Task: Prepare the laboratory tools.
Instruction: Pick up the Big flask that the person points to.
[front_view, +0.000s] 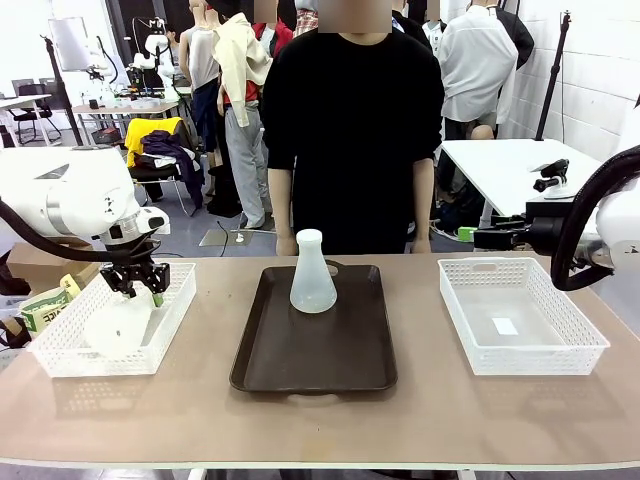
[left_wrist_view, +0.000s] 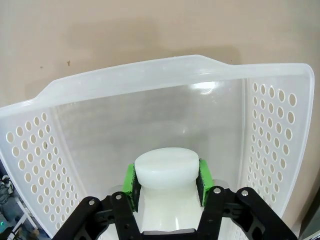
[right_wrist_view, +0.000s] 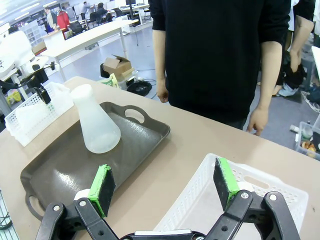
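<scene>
One Erlenmeyer flask (front_view: 313, 275) is standing upright on the dark brown tray (front_view: 330, 365), toward the tray's far edge, its neck pointing up. The second Erlenmeyer flask (front_view: 120, 325) is lying tilted inside the left white lattice basket (front_view: 60, 355), which is sitting to the tray's left. The left gripper (front_view: 140, 285) is reaching down into that basket and clamping the second flask's neck (left_wrist_view: 165, 167) between its green pads (left_wrist_view: 131, 181), both pads pressing against it. To the tray's right, another white lattice basket (front_view: 580, 345) is resting on the table (front_view: 420, 420). The right gripper (right_wrist_view: 165, 186) is hovering near that basket with its jaws spread wide, gripping nothing. Beyond the tray's far edge, a person (front_view: 350, 130) in a black top is standing with hands down.
</scene>
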